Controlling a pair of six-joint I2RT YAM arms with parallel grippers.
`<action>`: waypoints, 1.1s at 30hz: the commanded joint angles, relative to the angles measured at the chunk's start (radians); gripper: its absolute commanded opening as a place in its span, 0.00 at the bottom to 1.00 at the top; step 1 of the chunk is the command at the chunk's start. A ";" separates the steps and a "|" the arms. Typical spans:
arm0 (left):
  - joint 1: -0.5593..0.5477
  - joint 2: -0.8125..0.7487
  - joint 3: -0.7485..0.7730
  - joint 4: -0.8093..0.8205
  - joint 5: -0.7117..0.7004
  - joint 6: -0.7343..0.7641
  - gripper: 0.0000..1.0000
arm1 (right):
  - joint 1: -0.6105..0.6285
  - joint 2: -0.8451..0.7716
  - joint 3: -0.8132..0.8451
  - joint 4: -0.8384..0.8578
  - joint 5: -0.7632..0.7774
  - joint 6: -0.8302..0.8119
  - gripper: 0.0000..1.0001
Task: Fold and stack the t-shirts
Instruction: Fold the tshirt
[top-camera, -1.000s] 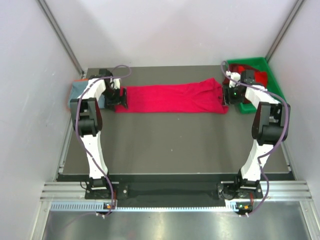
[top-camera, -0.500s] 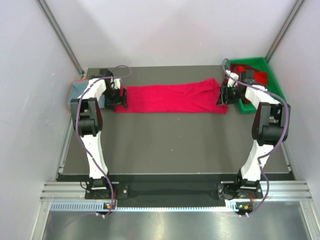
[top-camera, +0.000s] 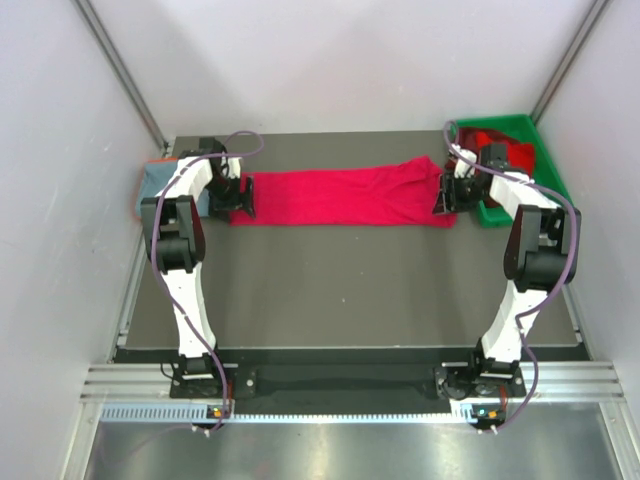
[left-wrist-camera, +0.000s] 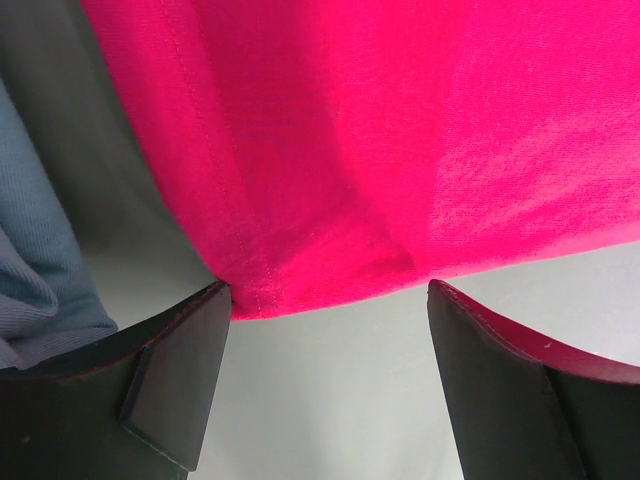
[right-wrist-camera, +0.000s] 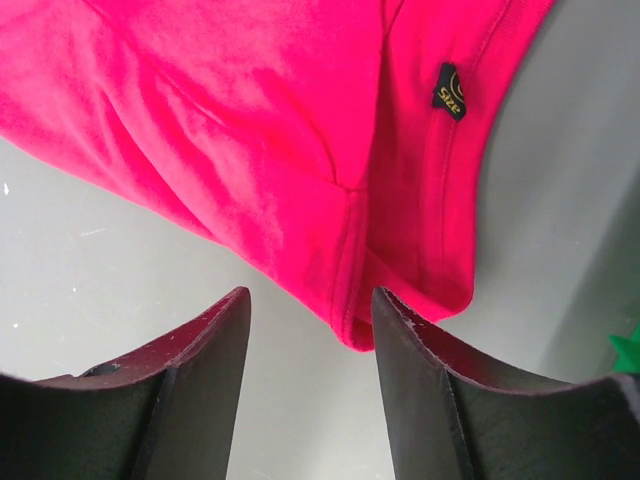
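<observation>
The red t-shirt (top-camera: 340, 197) lies stretched in a long flat band across the far part of the desk (top-camera: 350, 290). Off its left end a grey-blue t-shirt (top-camera: 158, 185) sits bunched at the desk's edge. At that same left end the left end effector (left-wrist-camera: 325, 300) hangs low with its jaws wide apart, one finger on either side of the hem corner, gripping nothing; it has not moved in the last second. At the shirt's right end the right end effector (right-wrist-camera: 310, 300) is also open and empty, with the cloth's folded edge and its size label (right-wrist-camera: 450, 90) just beyond the fingers. This arm has changed: a second ago it stood slightly further out toward the green bin (top-camera: 548, 150), just past the shirt's right end. Now it has edged in over the cloth, and its jaws have narrowed a little. The shirt itself has not shifted. Both ends seem to be lining up for a pinch, so the next fold is not yet begun.
</observation>
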 joint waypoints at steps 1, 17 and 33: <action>-0.004 0.011 0.014 0.004 -0.008 0.015 0.84 | -0.016 -0.027 -0.006 0.006 0.003 -0.020 0.52; -0.004 0.001 0.000 0.004 -0.028 0.019 0.84 | -0.031 0.008 0.016 0.014 -0.028 -0.010 0.20; -0.004 -0.006 -0.006 0.003 -0.051 0.022 0.83 | -0.039 0.040 0.023 0.028 -0.036 0.000 0.17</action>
